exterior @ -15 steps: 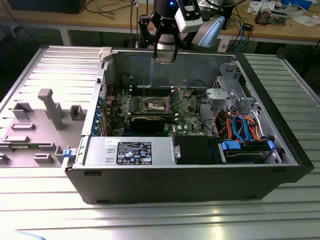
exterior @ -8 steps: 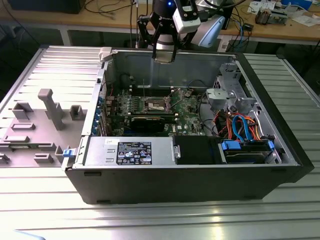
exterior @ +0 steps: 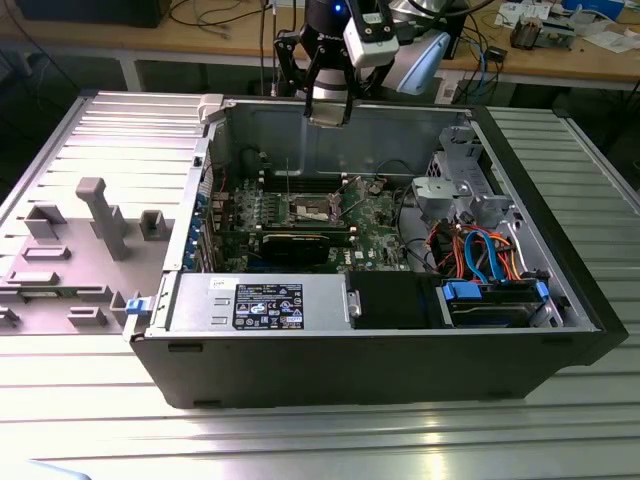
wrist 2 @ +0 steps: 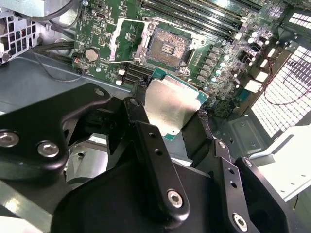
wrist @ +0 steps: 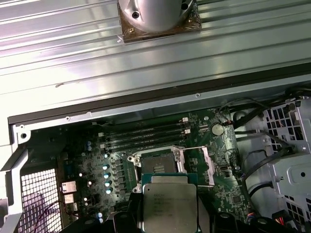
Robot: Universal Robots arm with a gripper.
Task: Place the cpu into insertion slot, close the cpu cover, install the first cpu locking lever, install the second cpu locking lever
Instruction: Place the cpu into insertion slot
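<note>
Our claw [wrist 2: 170, 103] grips the cpu [wrist: 167, 206] by its edges, above the uncovered insertion slot [wrist 2: 167, 48]; we judge placement under way, and seating calls for squaring it to the slot and lowering level.

Ribbed metal worktop [exterior: 300, 440] with wooden benches [exterior: 150, 40] behind it.
Soft overhead light glares off the silver ribs near the worktop's front edge. Beyond its far edge, the pale benches stand on white legs [exterior: 130, 72], strewn with cables [exterior: 215, 15] and dark underneath.
</note>
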